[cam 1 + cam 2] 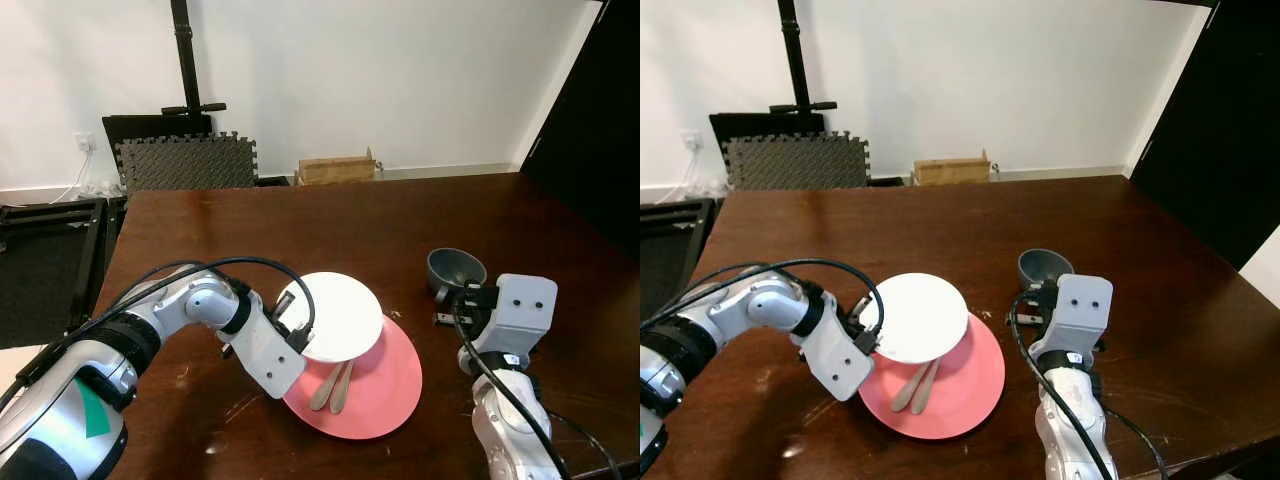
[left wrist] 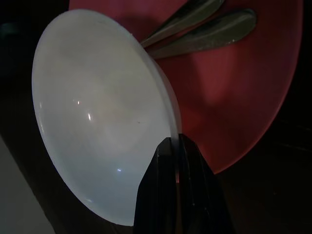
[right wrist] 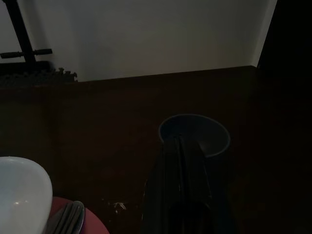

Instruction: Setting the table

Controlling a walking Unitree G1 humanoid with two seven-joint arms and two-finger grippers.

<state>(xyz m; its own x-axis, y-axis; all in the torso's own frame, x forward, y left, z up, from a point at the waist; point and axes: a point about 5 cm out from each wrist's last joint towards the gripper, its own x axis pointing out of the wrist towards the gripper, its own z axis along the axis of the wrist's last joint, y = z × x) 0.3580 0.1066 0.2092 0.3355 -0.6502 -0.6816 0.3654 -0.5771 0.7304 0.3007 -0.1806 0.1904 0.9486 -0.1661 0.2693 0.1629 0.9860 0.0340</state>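
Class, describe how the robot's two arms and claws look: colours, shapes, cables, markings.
Both arms are silver with rounded joints and looping black cables. The left claw has long black fingers on a white block; a green patch marks that arm. The right claw sits below a boxy grey wrist housing.

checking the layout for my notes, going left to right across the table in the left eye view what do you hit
left gripper at the rim of the white bowl → pink plate with the cutlery on it → grey bowl → right gripper
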